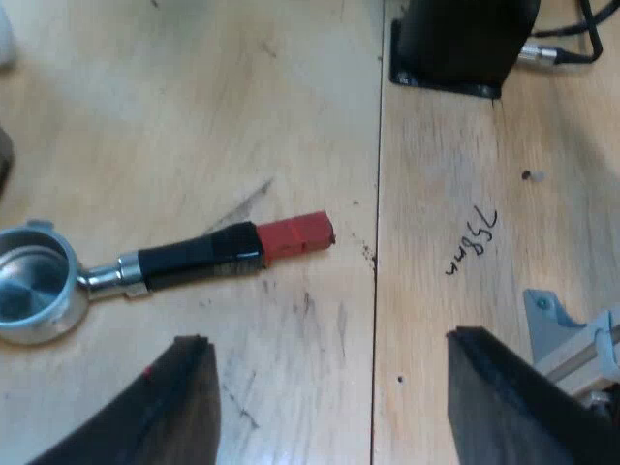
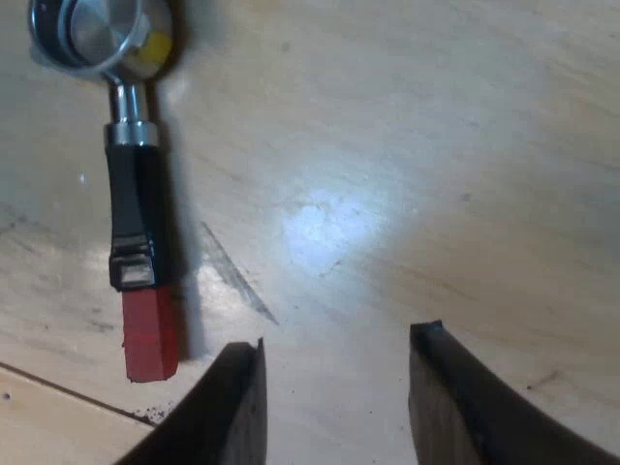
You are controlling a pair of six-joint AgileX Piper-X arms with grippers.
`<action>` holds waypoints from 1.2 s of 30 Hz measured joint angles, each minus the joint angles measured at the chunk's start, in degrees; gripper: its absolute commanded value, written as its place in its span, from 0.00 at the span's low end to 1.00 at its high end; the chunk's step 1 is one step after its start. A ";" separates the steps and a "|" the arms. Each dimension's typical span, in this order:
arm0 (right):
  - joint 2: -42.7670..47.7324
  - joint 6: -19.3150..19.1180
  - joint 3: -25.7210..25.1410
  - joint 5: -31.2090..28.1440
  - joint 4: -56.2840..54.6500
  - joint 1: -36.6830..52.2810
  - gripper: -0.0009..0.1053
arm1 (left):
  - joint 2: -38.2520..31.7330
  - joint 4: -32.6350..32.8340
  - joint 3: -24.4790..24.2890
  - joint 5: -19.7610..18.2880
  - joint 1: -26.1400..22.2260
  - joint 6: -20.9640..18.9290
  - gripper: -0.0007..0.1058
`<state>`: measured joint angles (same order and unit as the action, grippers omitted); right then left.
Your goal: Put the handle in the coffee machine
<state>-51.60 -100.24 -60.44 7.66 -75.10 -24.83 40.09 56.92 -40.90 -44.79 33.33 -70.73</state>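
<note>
Wooden tabletop [image 1: 194, 116] — loose metal holder [image 1: 194, 258] — left gripper [image 1: 325, 339], right gripper [image 2: 339, 336] both spread.

Loose holder [image 2: 133, 194] near wide-spread gripper [image 2: 336, 341]

Left hand [image 1: 329, 387]: both black fingers [image 1: 179, 407] spread wide, big gap between them, nothing gripped, tips free and touching nothing. Hand faces down. One finger has a grey metal bracket [image 1: 567, 334] just beside its outer edge, a separate thing on the table, not part of the hand. Right hand [image 2: 334, 387]: fingers [image 2: 460, 407] also apart, clear gap, nothing held, tips touching nothing. It faces down too. On both hands the fingers' inner edges slant, so each gap narrows toward the tips.
</note>
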 measured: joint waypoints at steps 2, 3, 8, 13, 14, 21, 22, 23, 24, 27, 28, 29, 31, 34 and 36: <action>-1.69 0.00 0.00 -0.05 0.13 -1.37 0.36 | 0.51 -0.04 0.00 -0.11 0.00 0.14 0.52; -1.98 0.00 0.00 -0.05 0.13 -1.62 0.36 | 0.51 -0.04 0.00 -0.22 0.00 0.29 0.52; -6.03 1.98 0.15 -0.24 0.25 -5.97 0.36 | 0.51 -0.18 0.00 -3.28 0.00 0.65 0.52; -8.94 5.22 1.45 -0.24 0.78 -10.28 0.36 | 0.51 -0.29 0.00 -3.60 0.00 0.79 0.52; -9.26 5.64 1.87 -0.24 0.97 -10.81 0.36 | 0.51 -0.29 0.00 -3.60 0.00 0.79 0.52; -10.49 10.54 8.17 -0.24 6.62 -16.29 0.25 | 0.51 -0.04 0.00 -4.08 0.00 0.79 0.52; -10.49 11.25 9.12 -0.24 7.57 -17.29 0.10 | 0.51 -0.04 0.00 -4.08 0.00 0.79 0.52; -10.49 11.66 10.04 -0.24 8.77 -18.52 0.03 | 0.51 0.07 0.00 -4.08 0.00 0.79 0.52; -10.49 11.81 10.51 -0.37 9.46 -19.14 0.01 | 0.51 0.04 0.00 -4.08 0.00 0.79 0.52; -10.49 12.56 12.38 -0.28 12.52 -21.56 0.01 | 0.51 0.04 0.00 -4.08 0.00 0.79 0.52; -10.49 13.26 13.20 -0.28 14.05 -22.43 0.01 | 0.51 0.04 0.00 -4.08 0.00 0.79 0.52; -10.49 13.90 13.83 -0.28 15.26 -22.99 0.01 | 0.51 0.04 0.00 -4.08 0.00 0.79 0.52; -10.49 15.24 15.02 -0.28 17.55 -23.60 0.01 | 0.51 0.04 0.00 -4.08 0.00 0.79 0.52; -10.49 17.33 16.70 -0.28 20.55 -23.86 0.01 | 0.51 0.04 0.00 -4.08 0.00 0.79 0.52; -10.49 18.22 17.55 -0.28 21.63 -23.86 0.01 | 0.51 -0.07 0.00 -4.08 0.00 0.79 0.52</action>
<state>-62.09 -82.02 -42.88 7.38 -53.48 -48.70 40.60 56.86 -40.90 -48.87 33.33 -69.94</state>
